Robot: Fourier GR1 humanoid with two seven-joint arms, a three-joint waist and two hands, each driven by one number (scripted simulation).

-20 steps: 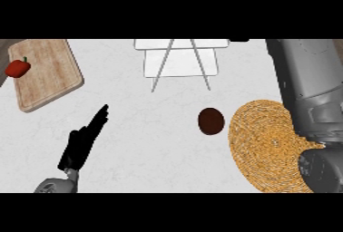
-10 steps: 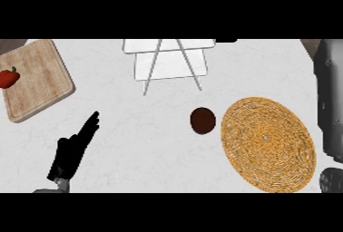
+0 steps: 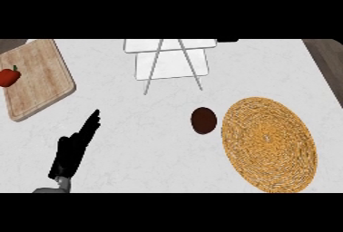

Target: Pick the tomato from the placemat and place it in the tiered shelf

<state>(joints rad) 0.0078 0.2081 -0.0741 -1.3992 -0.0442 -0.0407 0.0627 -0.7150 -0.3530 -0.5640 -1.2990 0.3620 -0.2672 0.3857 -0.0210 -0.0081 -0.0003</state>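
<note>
Head view: tomato off the mat, not on shelf.
We find a dark round obj, prob. the tomato (image 3: 203,120), on the counter (image 3: 134,136) just beside the placemat (image 3: 269,143) at its left edge, apart from the tiered shelf (image 3: 171,61) near the counter's far edge. Lift & placing remain. Left hand (image 3: 72,152) near the front edge: fingers straight, together, holding nothing. Right hand not visible; a red pepper (image 3: 8,76) sits on the cutting board (image 3: 40,81) at the far-left corner.
</note>
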